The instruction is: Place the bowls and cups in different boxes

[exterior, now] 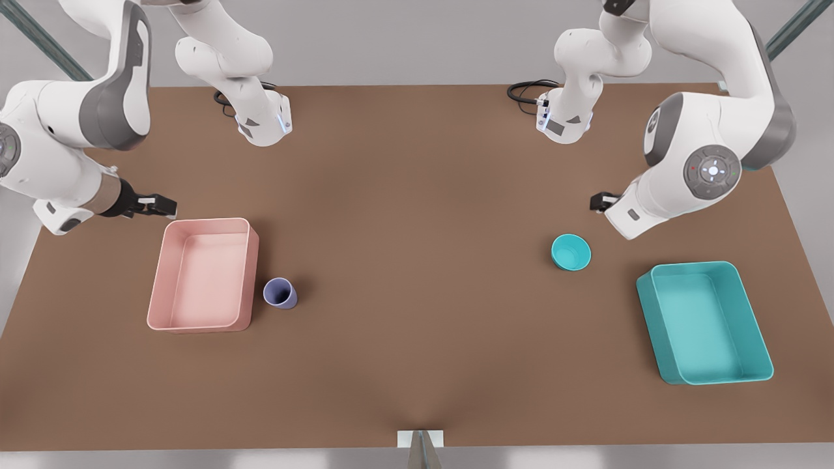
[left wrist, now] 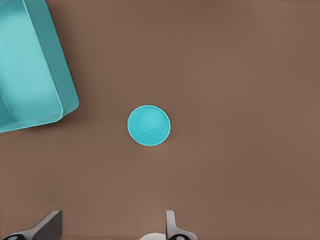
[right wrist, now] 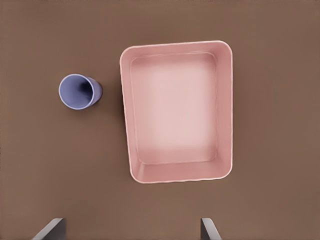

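The left gripper (exterior: 598, 201) hung above the table (exterior: 417, 260) with its fingers (left wrist: 171, 226) spread wide and holding nothing. The bowl (left wrist: 148, 125) stood on the table below and just ahead of it, upright and untouched. Farther out, to one side of the bowl and well apart from it, lay the teal box (left wrist: 30, 70) — empty as far as its visible part showed. In the front view this gripper sat at the right, with the bowl (exterior: 571, 252) near it and the teal box (exterior: 707, 322) beyond.

The right gripper (exterior: 156, 206) hovered at the front view's left, its fingers (right wrist: 210, 230) also parted with nothing between them. The pink box (right wrist: 177, 111) lay beneath and ahead of it, empty. The cup (right wrist: 80, 91) stood upright on the table just beside the box's long wall — close, but not touching. In the front view the cup (exterior: 280, 292) stood on the far side of the pink box (exterior: 203, 273) from the gripper.
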Robot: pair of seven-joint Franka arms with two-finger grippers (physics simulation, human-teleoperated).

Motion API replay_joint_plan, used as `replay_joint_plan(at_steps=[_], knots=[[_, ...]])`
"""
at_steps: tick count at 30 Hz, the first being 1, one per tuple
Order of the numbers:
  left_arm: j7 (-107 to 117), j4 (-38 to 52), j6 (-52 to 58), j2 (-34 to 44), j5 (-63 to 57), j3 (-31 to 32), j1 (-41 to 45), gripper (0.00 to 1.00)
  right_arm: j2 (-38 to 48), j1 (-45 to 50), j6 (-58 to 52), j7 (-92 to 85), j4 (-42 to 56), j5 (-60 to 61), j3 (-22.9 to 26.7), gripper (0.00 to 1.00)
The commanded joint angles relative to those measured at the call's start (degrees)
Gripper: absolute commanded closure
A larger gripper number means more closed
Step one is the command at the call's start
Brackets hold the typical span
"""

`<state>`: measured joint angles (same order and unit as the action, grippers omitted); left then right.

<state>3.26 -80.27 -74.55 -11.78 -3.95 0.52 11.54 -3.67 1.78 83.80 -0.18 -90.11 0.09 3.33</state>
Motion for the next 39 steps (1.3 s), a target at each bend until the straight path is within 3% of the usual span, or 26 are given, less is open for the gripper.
replay_joint_plan(at_steps=[1, 3, 5, 7, 10, 15, 23, 29, 30, 31, 33, 34, 39], knots=[[2.28, -0.15, -0.77, 0.0, -0.09, -0.17, 0.06, 0.0, -0.02, 0.41, 1.02, -0.09, 0.02, 0.17, 0.01, 0.0], [2.28, -4.17, -4.27, 0.18, 0.43, -1.22, -0.03, 0.0, -1.5, 0.5, 1.19, 0.18, 1.34, 0.18, 0.01, 0.0], [-1.76, -21.85, -26.77, -0.44, 8.43, -5.62, -0.03, 0.0, -8.09, 4.36, 5.94, -0.44, 3.98, -0.53, -0.34, 0.0], [-3.43, -26.69, -36.63, -2.81, 9.13, -5.71, -1.7, 0.0, -17.59, 6.21, 7.08, -0.09, 10.83, -0.18, -0.43, 0.0], [-17.76, -35.92, -47.79, -4.83, 20.73, -10.45, -2.93, 0.0, -24.89, 8.06, 17.62, 0.26, 11.98, 0.35, -0.43, 0.0], [-24.27, -40.84, -54.65, -6.06, 23.55, -10.45, -3.02, 0.0, -30.25, 8.41, 25.8, 0.35, 9.87, 0.35, -0.43, 0.0], [-26.64, -46.73, -54.65, -7.64, 22.05, -11.68, -4.6, 0.0, -28.41, 10.96, 28.09, 1.76, 1.96, 0.61, -0.51, 0.0], [-30.86, -46.65, -57.9, -11.16, 33.39, -11.6, -4.43, 0.0, -24.71, 11.22, 39.25, 5.54, -8.85, 1.31, -0.51, 0.0], [-30.86, -46.73, -57.38, -11.16, 33.39, -11.51, -4.07, 0.29, -24.98, 11.22, 39.25, 5.54, -8.94, 1.4, -0.51, 0.0], [-30.86, -46.65, -57.2, -11.16, 33.39, -11.51, -3.99, 0.48, -25.24, 11.22, 39.25, 5.54, -8.94, 1.4, -0.51, 0.0], [-31.03, -46.56, -56.85, -11.16, 33.3, -11.51, -3.72, 0.73, -26.12, 11.22, 39.34, 5.54, -8.85, 1.31, -0.43, 0.0], [-31.12, -46.47, -56.85, -11.16, 32.78, -11.51, -3.63, 0.79, -26.12, 11.14, 39.25, 5.54, -9.12, 1.31, -0.43, 0.0], [-30.51, -43.48, -53.34, -10.55, 28.91, -12.12, -3.72, 0.79, -26.82, 11.14, 39.34, 5.45, -10.61, 1.31, -0.43, 0.0]])
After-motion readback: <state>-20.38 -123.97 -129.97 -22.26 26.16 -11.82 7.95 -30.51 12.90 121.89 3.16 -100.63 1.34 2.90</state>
